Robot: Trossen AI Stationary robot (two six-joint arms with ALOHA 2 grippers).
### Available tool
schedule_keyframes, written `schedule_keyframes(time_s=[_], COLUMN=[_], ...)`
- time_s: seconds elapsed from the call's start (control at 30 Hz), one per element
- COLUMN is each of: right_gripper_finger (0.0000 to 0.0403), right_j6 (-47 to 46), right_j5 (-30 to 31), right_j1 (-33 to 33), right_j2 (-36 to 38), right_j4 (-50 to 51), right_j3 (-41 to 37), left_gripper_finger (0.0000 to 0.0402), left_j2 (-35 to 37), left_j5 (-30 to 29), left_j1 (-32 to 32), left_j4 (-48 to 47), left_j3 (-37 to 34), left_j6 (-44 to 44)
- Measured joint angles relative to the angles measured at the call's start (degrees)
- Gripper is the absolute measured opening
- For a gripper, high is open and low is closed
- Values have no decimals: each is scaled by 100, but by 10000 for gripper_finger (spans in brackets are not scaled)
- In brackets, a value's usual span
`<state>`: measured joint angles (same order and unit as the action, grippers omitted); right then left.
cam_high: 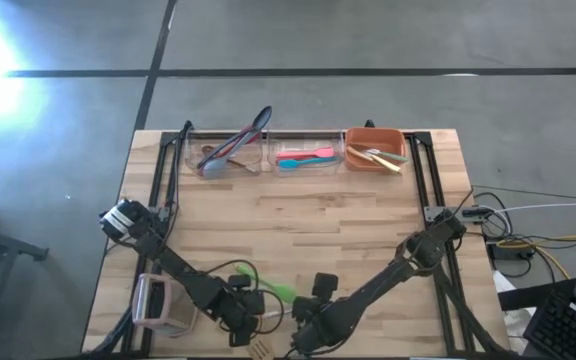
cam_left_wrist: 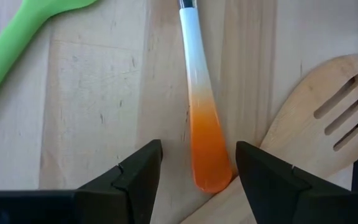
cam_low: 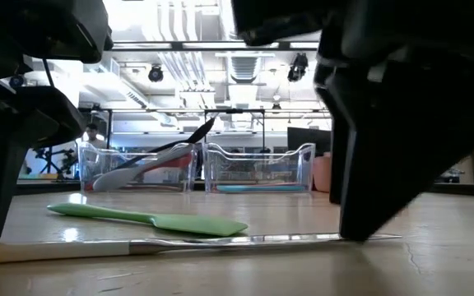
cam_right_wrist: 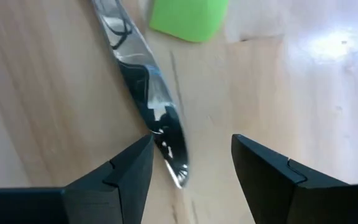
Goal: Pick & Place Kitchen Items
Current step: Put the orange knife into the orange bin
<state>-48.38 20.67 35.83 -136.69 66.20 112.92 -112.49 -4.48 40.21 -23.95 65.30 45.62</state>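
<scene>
A knife with a white-to-orange handle (cam_left_wrist: pixel 199 106) and a shiny blade (cam_right_wrist: pixel 143 81) lies flat on the wooden table (cam_high: pixel 348 230), near its front edge. My left gripper (cam_left_wrist: pixel 199 146) is open and points down, its fingers on either side of the handle's orange end (cam_left_wrist: pixel 209 165). My right gripper (cam_right_wrist: pixel 191 140) is open too, and straddles the blade's tip (cam_right_wrist: pixel 173 158). A green spatula (cam_low: pixel 151 219) lies flat just beyond the knife. A wooden slotted turner (cam_left_wrist: pixel 328 118) lies beside the handle's end. My left gripper touches nothing that I can see; a gap shows on both sides of the handle. My right gripper has one finger (cam_right_wrist: pixel 132 165) right beside the blade's edge near the tip; whether it touches the blade I cannot tell.
Along the far edge stand a clear bin (cam_high: pixel 226 155) with red, grey and black utensils, a clear bin (cam_high: pixel 306 158) with pink and teal ones, and an orange bin (cam_high: pixel 375 150) with pale-handled cutlery. A boxy pinkish-white object (cam_high: pixel 158 305) sits at the near left.
</scene>
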Motion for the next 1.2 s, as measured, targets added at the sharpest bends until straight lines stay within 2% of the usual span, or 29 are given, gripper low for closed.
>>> schedule_keyframes(time_s=[0.43, 0.77, 1.0, 1.2], right_gripper_finger=[210, 210, 210, 210], right_j6=[-436, -941, -973, -970], right_j5=[434, 706, 1137, 1313], right_j1=[134, 143, 143, 160], right_j2=[620, 1036, 1414, 1546], right_j4=[589, 1704, 1763, 1761], right_j3=[7, 4, 4, 0], left_gripper_finger=[210, 210, 210, 210], left_j2=[0, 0, 0, 0], left_j5=[-152, -501, -734, -685], left_j1=[6, -35, -308, -422], left_j4=[145, 6, -414, -476], left_j3=[7, 14, 9, 0], left_j6=[182, 77, -109, -497])
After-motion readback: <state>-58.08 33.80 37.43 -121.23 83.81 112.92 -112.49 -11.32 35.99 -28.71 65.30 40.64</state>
